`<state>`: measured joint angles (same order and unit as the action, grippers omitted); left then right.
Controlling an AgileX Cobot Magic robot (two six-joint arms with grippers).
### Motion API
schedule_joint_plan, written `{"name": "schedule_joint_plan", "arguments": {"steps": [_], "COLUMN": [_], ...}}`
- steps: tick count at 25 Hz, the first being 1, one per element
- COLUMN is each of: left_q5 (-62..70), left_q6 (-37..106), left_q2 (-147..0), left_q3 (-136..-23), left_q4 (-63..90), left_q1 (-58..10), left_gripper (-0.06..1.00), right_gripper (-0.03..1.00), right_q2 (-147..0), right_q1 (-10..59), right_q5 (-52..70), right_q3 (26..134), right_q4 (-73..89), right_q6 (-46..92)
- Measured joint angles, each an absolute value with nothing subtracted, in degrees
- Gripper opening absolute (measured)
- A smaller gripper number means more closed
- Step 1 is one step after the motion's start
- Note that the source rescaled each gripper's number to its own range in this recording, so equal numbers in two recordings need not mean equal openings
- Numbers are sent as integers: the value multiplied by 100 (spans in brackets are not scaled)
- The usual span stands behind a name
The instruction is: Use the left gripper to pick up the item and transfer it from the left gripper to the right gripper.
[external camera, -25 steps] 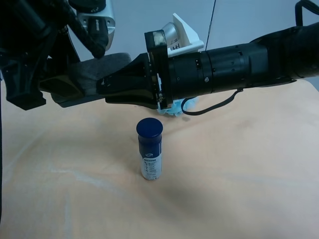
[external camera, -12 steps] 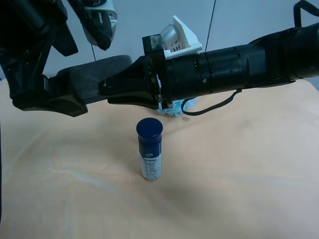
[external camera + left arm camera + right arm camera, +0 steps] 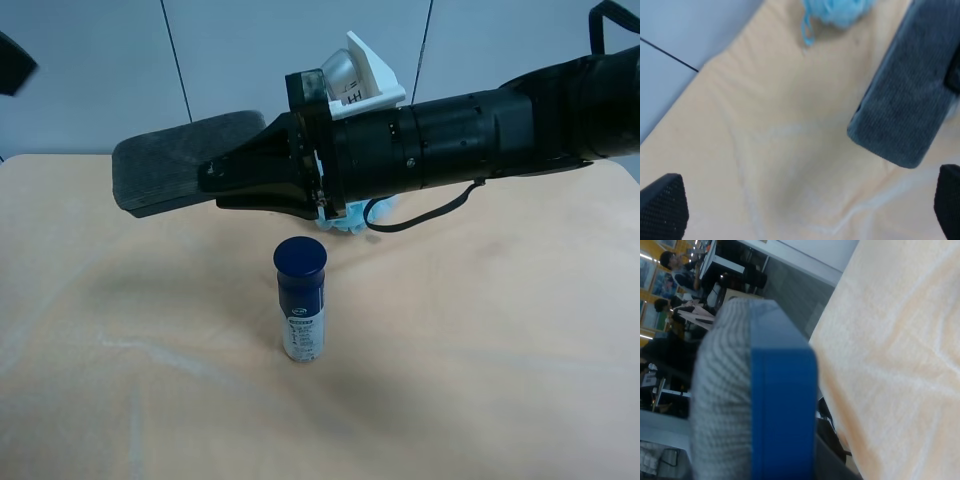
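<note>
Grey-blue and flat, the block [image 3: 185,160] hangs in the air above the table [image 3: 480,330], gripped at one end by the right gripper [image 3: 225,180]. Its free end sticks out toward the high view's left. That gripper's long black arm reaches in from the high view's right and carries a white mount [image 3: 365,70] on top. Its two pointed fingers are closed down to the block's thickness, one above and one below.

Only the high view shows the bottle [image 3: 302,300]. It stands upright on the tan cloth, below the gripper and well apart from the block. The same view shows only a scrap of the pale blue puff [image 3: 350,222], mostly hidden behind the arm.

The right wrist view shows the block [image 3: 755,405] from very close. A grey ribbed face and a brighter blue edge fill much of the picture, with the table [image 3: 900,340] beyond. The fingers themselves cannot be made out there.

The left wrist view alone clearly shows the left gripper [image 3: 810,202]. Its two black fingertips [image 3: 662,205] sit far apart, wide open, with nothing between them but the table [image 3: 765,125] beneath. The block [image 3: 907,95] lies off to one side, clear of both fingertips, and the puff [image 3: 837,10] rests on the cloth farther off.
</note>
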<state>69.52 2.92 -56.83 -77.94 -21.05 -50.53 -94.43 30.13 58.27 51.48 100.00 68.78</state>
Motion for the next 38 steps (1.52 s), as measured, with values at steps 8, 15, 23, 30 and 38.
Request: {"name": "schedule_joint_plan", "arguments": {"steps": [8, 15, 23, 30, 38], "left_q5": [6954, 6972, 6775, 6541, 6106], "left_q6": [-250, -830, -845, -845, -870], "left_q2": [-3742, -1751, -271, 14, 24], "left_q3": [-6667, -4598, -3202, -3118, -2923], "left_q4": [-2070, -1349, -492, -558, -578], "left_q1": [-5053, -5053, -5053, -5077, -5081], "left_gripper": [100, 100, 100, 100, 100], "right_gripper": [0, 0, 0, 0, 0], "right_q2": [-9443, -9443, -9443, -9443, -9443], "right_q1": [3013, 3013, 3013, 3013, 3013], "right_q5": [5772, 5709, 5463, 5370, 5262], "right_q3": [5148, 5148, 5148, 5148, 5148], "right_q4": [10000, 10000, 10000, 10000, 10000], "right_q6": [6878, 6878, 6878, 6831, 6787]}}
